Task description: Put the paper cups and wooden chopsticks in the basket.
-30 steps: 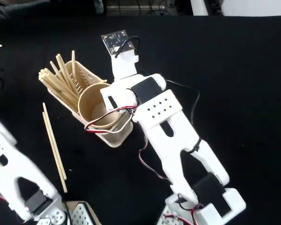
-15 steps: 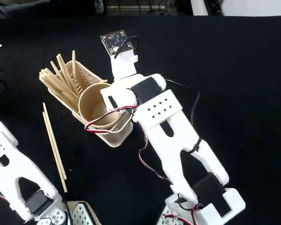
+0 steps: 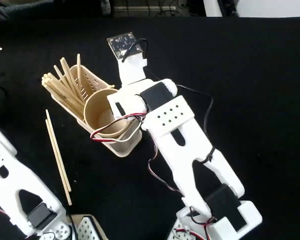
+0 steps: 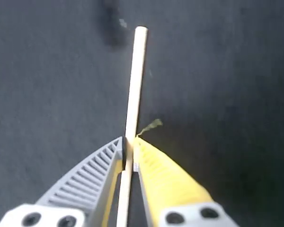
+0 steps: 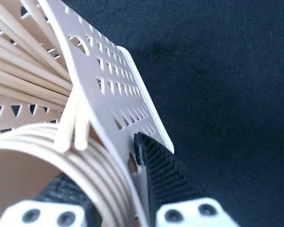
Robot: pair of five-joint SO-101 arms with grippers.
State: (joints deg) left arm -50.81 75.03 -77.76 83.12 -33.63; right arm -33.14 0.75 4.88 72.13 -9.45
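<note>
Well, the left gripper (image 4: 130, 142) is clenched on one wooden chopstick (image 4: 137, 71), which sticks out past its tips over the bare black table (image 4: 236, 71). Over at the basket (image 5: 118, 90), the right gripper (image 5: 109, 161) sits at the rim of the nested paper cups (image 3: 97, 112); whether it grips them I cannot tell. A bundle of chopsticks (image 3: 65, 85) leans out of the basket's other end. Two loose chopsticks (image 3: 57, 155) lie just beside the basket, with open table beyond.

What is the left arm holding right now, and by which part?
A wooden chopstick, pinched partway along its shaft between the left gripper's shut jaws; one end sticks out beyond the tips.
</note>
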